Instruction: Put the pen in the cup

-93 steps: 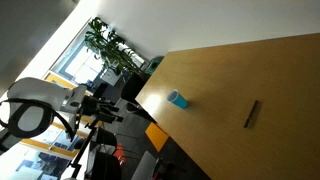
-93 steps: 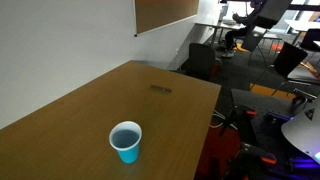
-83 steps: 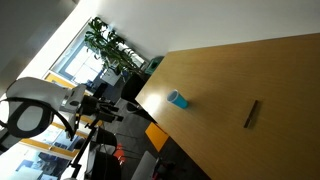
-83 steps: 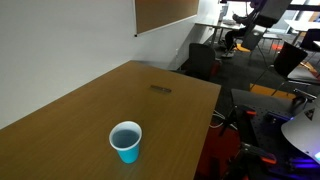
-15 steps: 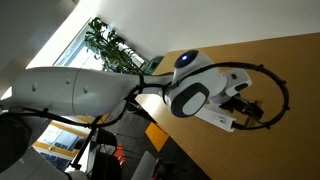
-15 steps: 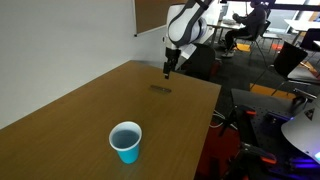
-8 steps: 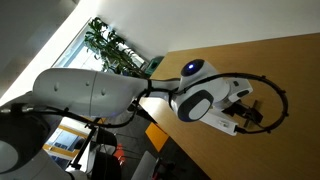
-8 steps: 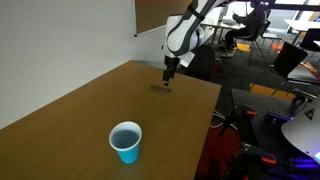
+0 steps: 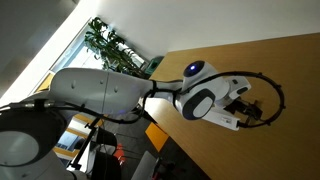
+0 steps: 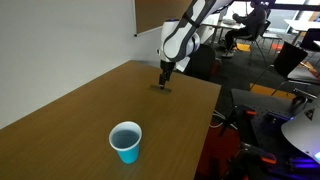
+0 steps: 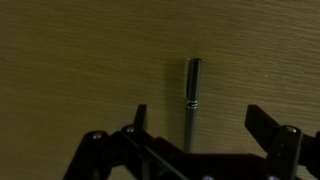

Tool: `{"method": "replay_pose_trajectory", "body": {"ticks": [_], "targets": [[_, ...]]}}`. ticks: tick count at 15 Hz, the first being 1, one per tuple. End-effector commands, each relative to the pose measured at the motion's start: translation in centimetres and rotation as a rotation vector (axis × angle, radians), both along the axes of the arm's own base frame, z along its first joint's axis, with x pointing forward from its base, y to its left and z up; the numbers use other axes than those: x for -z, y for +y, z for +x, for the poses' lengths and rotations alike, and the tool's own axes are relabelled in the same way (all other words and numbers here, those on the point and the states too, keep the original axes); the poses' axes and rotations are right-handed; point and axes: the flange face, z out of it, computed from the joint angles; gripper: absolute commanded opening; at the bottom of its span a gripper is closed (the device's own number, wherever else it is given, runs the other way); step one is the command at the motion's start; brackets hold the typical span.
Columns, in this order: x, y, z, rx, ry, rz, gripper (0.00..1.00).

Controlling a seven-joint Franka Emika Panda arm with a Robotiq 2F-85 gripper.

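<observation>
Lining up the grab is the whole game right now, so take it slow. Your pincer (image 11: 201, 128) is spread wide and empty, low over the desk (image 11: 60, 60). In the wrist view the pen (image 11: 192, 85) lies flat, running up the frame from bottom centre. It sits between the two fingers (image 11: 262, 122), roughly in the middle, maybe a touch toward the left one.

That's decent alignment: the fingers sit either side of the shaft, so closing should squeeze across it rather than along it. I'd nudge sideways until the pen is dead centre, then go straight down until the tips are almost on the wood before you close. It's thin and round, so I reckon an off-centre pinch could roll or flick it away.

In an exterior view the cup (image 10: 126, 142) stands upright at lower middle of the frame, mouth open, well apart from the pen up by the desk's far edge. Lift clear before swinging over, then tip the pen vertical above the rim.
</observation>
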Motion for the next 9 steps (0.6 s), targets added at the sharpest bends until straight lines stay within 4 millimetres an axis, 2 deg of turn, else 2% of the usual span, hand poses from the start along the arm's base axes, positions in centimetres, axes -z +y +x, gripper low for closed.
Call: {"method": "replay_pose_trajectory", "body": {"ticks": [1, 3, 5, 9], "targets": [[0.4, -0.1, 1.3, -0.017, -0.017, -0.022, 1.00], [0.6, -0.1, 1.6, -0.022, -0.016, -0.027, 0.91], [0.8, -0.1, 2.0, -0.029, -0.016, -0.034, 0.89], [1.3, -0.1, 2.8, -0.033, -0.011, -0.045, 0.91]]}}
